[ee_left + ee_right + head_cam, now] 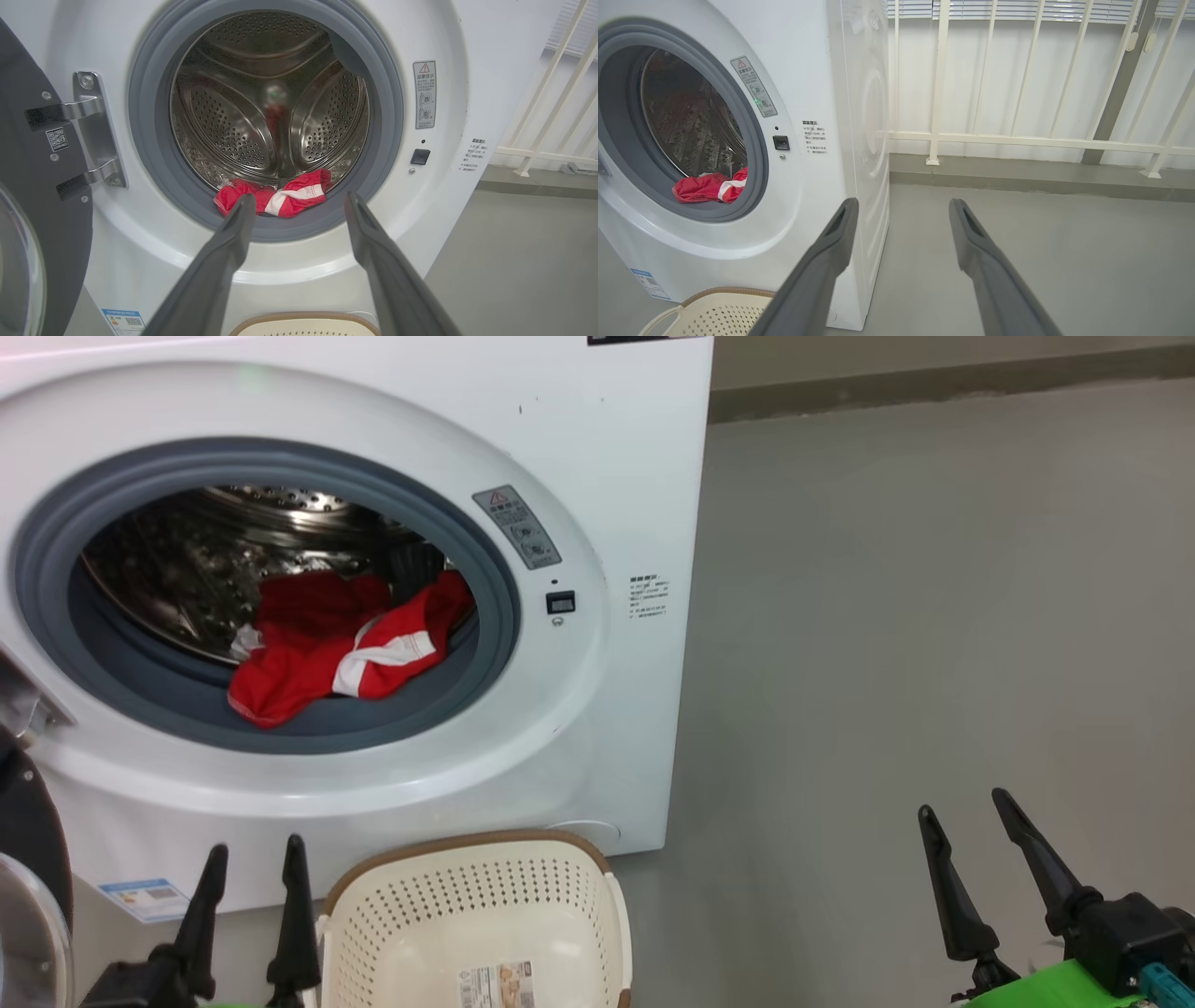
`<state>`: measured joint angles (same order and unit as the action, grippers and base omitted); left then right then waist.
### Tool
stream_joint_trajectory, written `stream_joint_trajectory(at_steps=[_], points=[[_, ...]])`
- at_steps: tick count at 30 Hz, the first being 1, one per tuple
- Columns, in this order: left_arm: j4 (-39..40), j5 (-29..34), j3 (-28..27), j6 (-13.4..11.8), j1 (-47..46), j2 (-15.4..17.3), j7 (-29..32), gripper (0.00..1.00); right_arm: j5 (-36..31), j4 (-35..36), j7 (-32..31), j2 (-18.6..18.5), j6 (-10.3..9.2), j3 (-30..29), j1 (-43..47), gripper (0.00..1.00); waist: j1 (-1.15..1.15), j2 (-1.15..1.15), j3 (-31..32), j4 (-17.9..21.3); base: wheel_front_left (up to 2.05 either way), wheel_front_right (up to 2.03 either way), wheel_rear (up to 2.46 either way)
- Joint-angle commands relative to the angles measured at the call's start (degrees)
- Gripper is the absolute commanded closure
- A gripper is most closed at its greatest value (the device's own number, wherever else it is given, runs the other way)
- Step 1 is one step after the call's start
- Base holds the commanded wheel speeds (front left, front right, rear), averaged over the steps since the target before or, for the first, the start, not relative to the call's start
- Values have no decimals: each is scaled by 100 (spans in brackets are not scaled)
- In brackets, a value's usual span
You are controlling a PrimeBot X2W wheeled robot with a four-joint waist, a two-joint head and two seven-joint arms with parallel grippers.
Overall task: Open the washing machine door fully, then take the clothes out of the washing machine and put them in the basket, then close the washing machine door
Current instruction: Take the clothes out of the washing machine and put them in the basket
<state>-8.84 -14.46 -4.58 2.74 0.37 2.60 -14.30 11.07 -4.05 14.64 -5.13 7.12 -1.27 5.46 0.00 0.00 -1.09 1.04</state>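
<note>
- Washing machine (607, 476): we count one. It is a white front-loader with smooth panels, standing on a grey floor (934, 616).
- Washing machine door (28, 186): one, swung open at the left of the opening. It has a glossy black rim and a clear glass bulge, and hangs on two metal hinge arms (88, 140). A QR-code sticker (57, 139) sits on its inner face.
- Drum (275, 93): one, of perforated steel with raised ribs, ringed by a grey rubber gasket (495, 569).
- Clothes (327, 649): one heap, thin, crumpled and bright red with a white stripe. It lies at the drum's front, lapping the gasket's lower lip. We cannot tell the garment count.
- Basket (485, 896): one, of cream perforated plastic, rounded rectangular with a brown woven-look rim. It stands on the floor just before the machine, below the opening.
- Writing: a grey warning label (516, 527) with a red triangle, a blue sticker (140, 899) and the basket label (495, 985) are all too small for us to read.
- Left gripper (258, 845): two dark tapered fingers spread apart, holding nothing, just left of the basket.
- Right gripper (963, 803): two fingers spread, holding nothing, above bare floor, apart from the machine.
</note>
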Motion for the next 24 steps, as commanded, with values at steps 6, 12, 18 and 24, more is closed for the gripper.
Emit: stream_joint_trajectory(at_steps=[6, 12, 18, 24], points=[[-47, -4, -161, -60, -827, 28, -70, 0, 77, 144, 36, -150, 36, 195, -504, 0, 0, 0, -455, -67, 0, 0, 0], [-305, 36, -343, 9, -1490, 79, -70, 0, 129, 130, 36, -229, 36, 349, -795, 0, 0, 0, -901, -34, 0, 0, 0], [-438, 141, -434, 47, -2063, 77, -70, 0, 166, 168, 36, -285, 36, 401, -1019, 0, 0, 0, -1377, -20, 0, 0, 0], [-778, 280, -497, -16, -2829, 82, -70, 0, 201, 215, 36, -374, 36, 443, -1326, 0, 0, 0, -1942, 3, 0, 0, 0]])
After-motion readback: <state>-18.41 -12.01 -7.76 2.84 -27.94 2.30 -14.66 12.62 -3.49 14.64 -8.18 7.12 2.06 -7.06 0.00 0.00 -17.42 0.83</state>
